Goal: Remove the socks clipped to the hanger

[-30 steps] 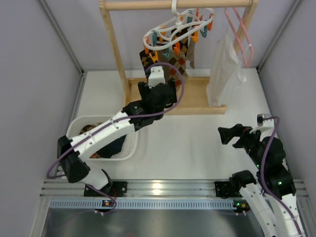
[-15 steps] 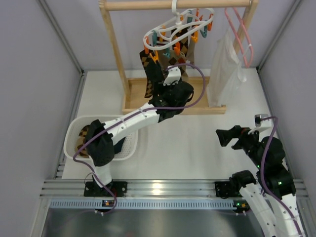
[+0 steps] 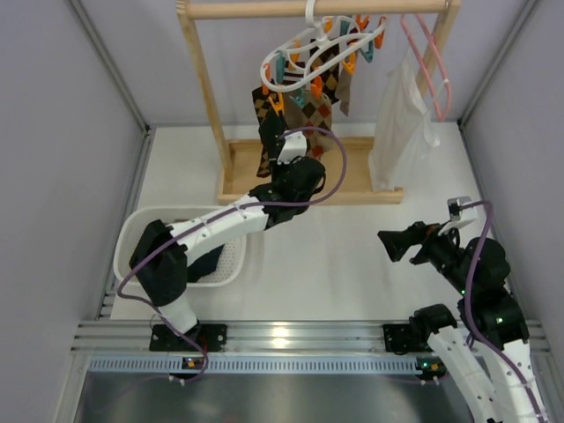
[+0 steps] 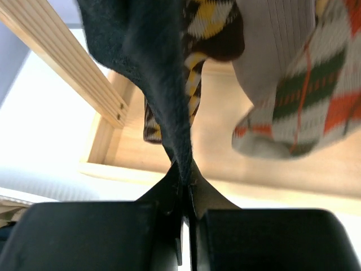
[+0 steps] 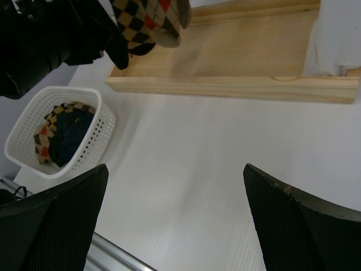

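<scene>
The white ring hanger (image 3: 319,42) with orange and teal pins hangs from the wooden rail. Several argyle socks (image 3: 315,99) dangle from it, and the left wrist view shows an orange and green one (image 4: 307,96). My left gripper (image 3: 270,132) reaches up under the hanger's left side. It is shut on the lower end of a dark navy sock (image 4: 155,62), pinched between the jaws of the left gripper (image 4: 184,169). My right gripper (image 3: 393,245) hovers high over the table at the right, open and empty. In its own view the right gripper (image 5: 176,169) has only bare table between the jaws.
A white perforated basket (image 3: 130,236) at the left holds loose socks (image 5: 61,132). The wooden rack's base (image 3: 357,172) and left post (image 3: 206,88) stand behind. A pink hanger (image 3: 428,55) carries a white translucent garment (image 3: 401,132) at the right.
My left gripper swung right under the hanger, came back left and closed on the navy sock. The right arm edged slightly left, still open.
</scene>
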